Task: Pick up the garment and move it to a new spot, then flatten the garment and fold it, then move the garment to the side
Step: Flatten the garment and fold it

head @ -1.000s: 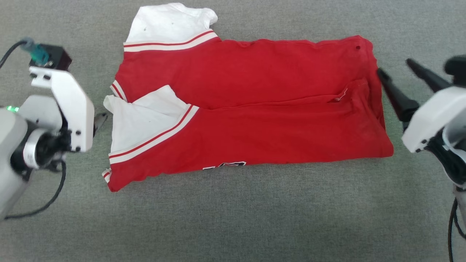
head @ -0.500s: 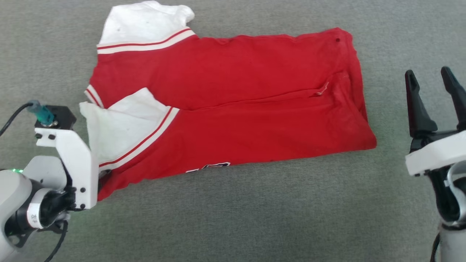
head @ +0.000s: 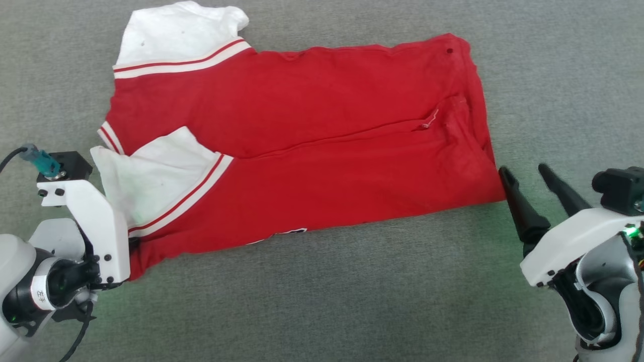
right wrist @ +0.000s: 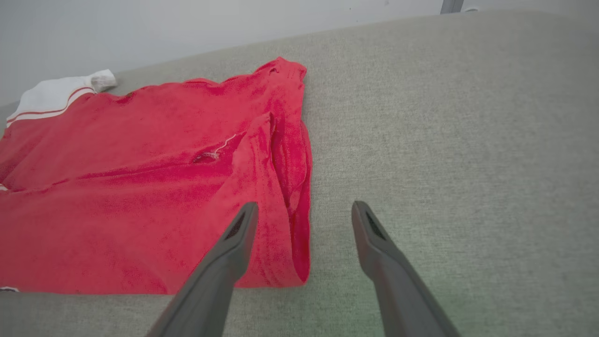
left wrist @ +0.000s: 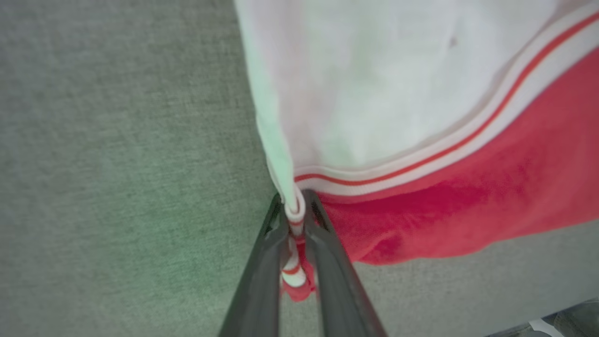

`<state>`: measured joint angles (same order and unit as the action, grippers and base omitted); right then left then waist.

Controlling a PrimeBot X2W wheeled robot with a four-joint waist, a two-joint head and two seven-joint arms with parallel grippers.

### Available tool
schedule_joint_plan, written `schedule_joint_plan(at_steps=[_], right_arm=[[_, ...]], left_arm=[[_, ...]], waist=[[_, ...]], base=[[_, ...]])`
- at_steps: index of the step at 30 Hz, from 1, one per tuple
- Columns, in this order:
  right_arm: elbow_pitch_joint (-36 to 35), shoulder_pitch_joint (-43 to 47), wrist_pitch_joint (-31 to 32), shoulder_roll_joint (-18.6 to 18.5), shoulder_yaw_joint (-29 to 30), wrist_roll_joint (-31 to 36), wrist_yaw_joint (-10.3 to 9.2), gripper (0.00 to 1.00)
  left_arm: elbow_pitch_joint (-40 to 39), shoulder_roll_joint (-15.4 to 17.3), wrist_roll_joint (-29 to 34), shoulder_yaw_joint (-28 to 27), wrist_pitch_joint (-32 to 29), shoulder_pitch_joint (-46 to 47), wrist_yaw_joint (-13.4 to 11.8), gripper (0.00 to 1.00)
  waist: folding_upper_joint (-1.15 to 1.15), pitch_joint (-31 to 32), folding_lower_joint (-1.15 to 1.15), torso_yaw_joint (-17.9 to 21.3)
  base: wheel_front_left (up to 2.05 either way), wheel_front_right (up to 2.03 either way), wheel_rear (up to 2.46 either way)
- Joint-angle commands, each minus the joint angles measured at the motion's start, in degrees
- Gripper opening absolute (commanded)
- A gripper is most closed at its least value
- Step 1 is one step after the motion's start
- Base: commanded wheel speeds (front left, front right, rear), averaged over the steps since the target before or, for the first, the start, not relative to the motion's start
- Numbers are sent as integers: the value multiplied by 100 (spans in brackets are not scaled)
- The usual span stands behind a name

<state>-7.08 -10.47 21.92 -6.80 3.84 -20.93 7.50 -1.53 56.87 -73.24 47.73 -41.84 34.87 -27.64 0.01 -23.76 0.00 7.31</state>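
garment: red jersey-style shirt with white sleeve ends and red-white stripe trim (head: pixel 327 151), flat on the grey cloth-covered bench (head: pixel 352 311), centre-left in the head view, folded once lengthwise.
left, changed: left gripper (left wrist: pixel 294 206) stood wide open beside the near sleeve a second ago. The jaws are now pinched shut on the striped trim at the garment's near left corner.
right, changed: right gripper (head: pixel 523 173) was at the middle of the right edge and is now just beside the near right corner. Jaws wide apart and empty; can't tell if a finger touches the cloth.
camera: the head view shifted as well, so the shirt's drift in frame isn't cloth moving.
meaning: one corner secured, the other lined up. Looks like prep for the next fold or the move aside; I'd close the right before any lift.
long axis: left-right across the bench, slightly skewed, right end farther from the robot.
points: sleeves to the robot's left, hem to its right; a sliver of black numeral shows at the near edge.
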Motion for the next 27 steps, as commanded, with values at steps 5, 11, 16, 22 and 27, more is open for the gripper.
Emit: schedule_joint_plan(at_steps=[5,11,16,22,27], right_arm=[[365,-177,839,-27,-45,-161,-1,100],[948,-668,1640,-120,-149,-196,-1,100],[1674,-1011,2491,-246,-351,-99,-3,39],[1807,-1171,3283,-502,-560,-179,-3,0],[1373,-1131,3599,-685,-547,-420,-2,0]], left_arm=[[64,-215,85,319,-136,-201,22,0],[-39,-382,204,391,-156,-56,38,0],[-36,-502,248,407,-145,22,77,0],[21,-517,264,372,-93,68,100,0],[-87,-340,239,249,-98,86,-3,0]], waist=[[-1,15,0,-165],[-1,-3,0,-318],[-1,-10,0,-409],[-1,10,0,-473],[-1,68,0,-477]], base=[[0,0,0],[0,0,0],[0,0,0],[0,0,0],[0,0,0]])
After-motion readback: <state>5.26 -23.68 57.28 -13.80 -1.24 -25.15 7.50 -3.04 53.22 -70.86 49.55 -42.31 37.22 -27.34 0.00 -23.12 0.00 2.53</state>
